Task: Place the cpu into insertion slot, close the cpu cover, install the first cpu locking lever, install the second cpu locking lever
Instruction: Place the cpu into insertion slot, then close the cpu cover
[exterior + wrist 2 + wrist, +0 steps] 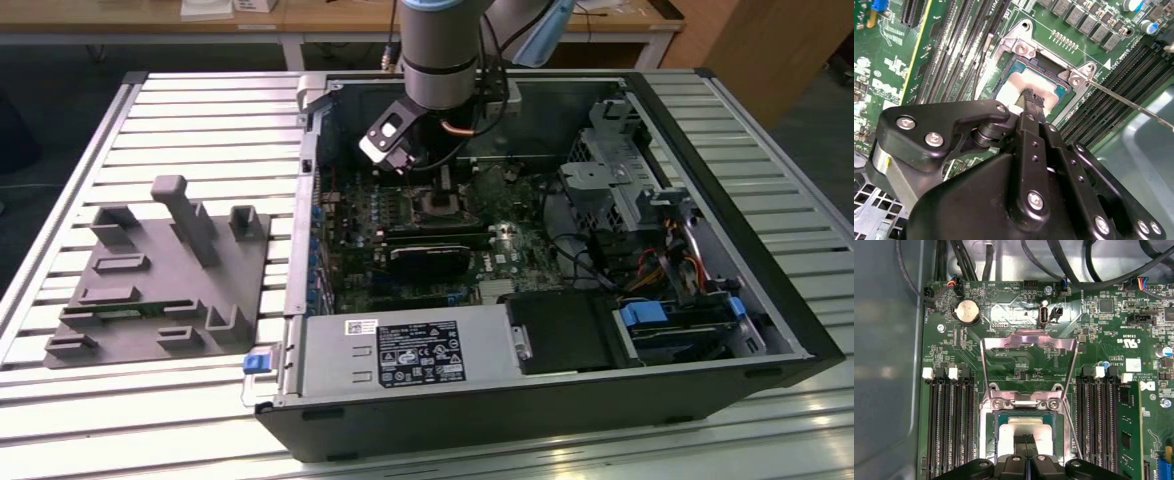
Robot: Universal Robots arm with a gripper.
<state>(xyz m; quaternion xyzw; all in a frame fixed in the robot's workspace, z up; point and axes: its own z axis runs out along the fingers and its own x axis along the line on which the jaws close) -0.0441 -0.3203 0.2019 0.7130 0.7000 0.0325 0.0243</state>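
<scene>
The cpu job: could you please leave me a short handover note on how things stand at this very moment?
The tool is shut, with its tips down at the face of the cpu; contact is unclear.
The cpu lies flat inside the insertion slot.
The cpu cover is open, raised up off the slot.
One thin lever sticks out beside the slot, unlatched.
Done: cpu placed in the slot.
Left: cover not yet closed, levers not yet installed.
</scene>
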